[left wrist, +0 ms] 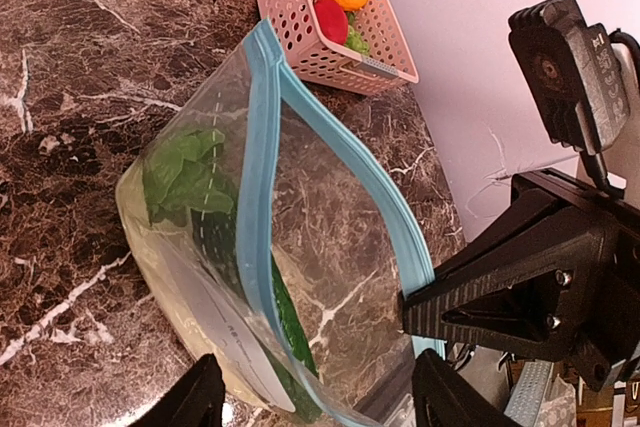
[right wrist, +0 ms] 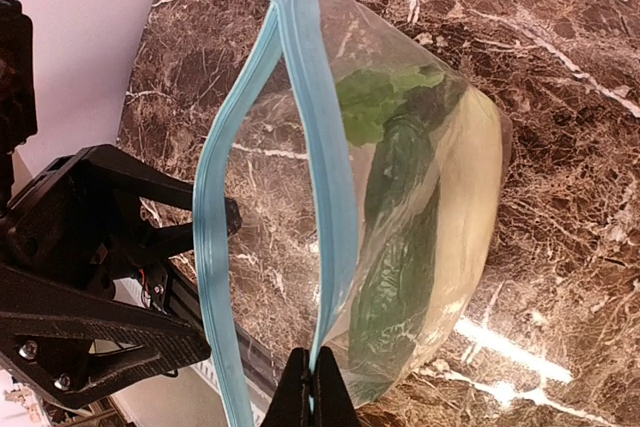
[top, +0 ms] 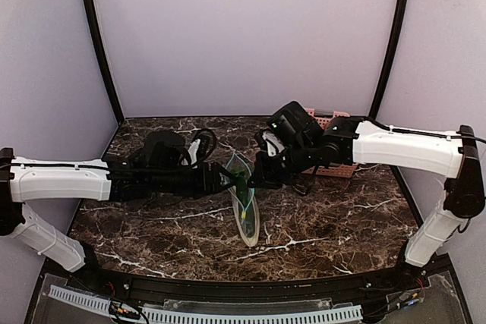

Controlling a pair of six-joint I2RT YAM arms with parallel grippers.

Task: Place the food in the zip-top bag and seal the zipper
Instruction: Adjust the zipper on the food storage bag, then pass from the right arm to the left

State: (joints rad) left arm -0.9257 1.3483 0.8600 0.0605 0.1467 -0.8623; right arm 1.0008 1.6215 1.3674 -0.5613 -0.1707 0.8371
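Right gripper [right wrist: 312, 392] pinching zipper [right wrist: 322, 147] of bag [right wrist: 390, 47] on table [top: 342, 218]; left gripper [left wrist: 320, 397] open at bag; food [right wrist: 395, 267] inside.

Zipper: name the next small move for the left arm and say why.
Probably close the left gripper on the zipper to start pressing its lips together. Its jaws stand open astride the mouth edge of the bag, the two blue lips gape apart, food shows inside, and the right gripper pinches just one lip.
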